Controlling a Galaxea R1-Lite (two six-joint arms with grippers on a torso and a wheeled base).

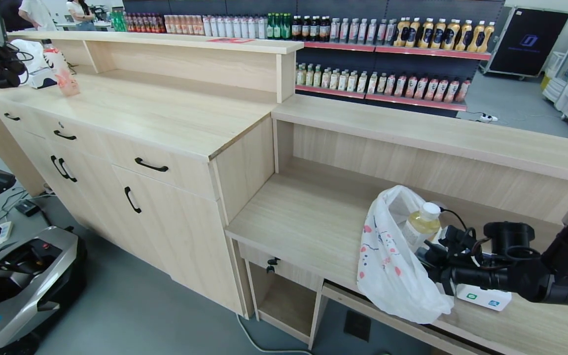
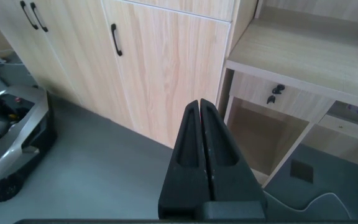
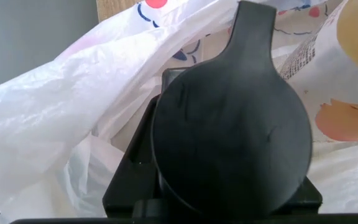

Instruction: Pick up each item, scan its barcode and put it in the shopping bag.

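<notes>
Head view: the right pincer lies at the mouth of the shopping bag, with the bottle just beyond it, inside (its opening I cannot tell).

Left wrist view: the left pincer is pressed together and empty.

Right wrist view: limp shopping bag all around it. The bottle is probably rigid and smooth, best gripped mid-body.

Bright, even light falls from overhead. The pale desk has a soft sheen with no hard glare, and faint shadow sits under its raised ledge. The wide head lens bends straight lines near the edges, so the drink shelves lean and curve. Light passes through the thin white shopping bag, and against it the right claw is a flat black shape. The open cubby below lies in mild shade.
</notes>
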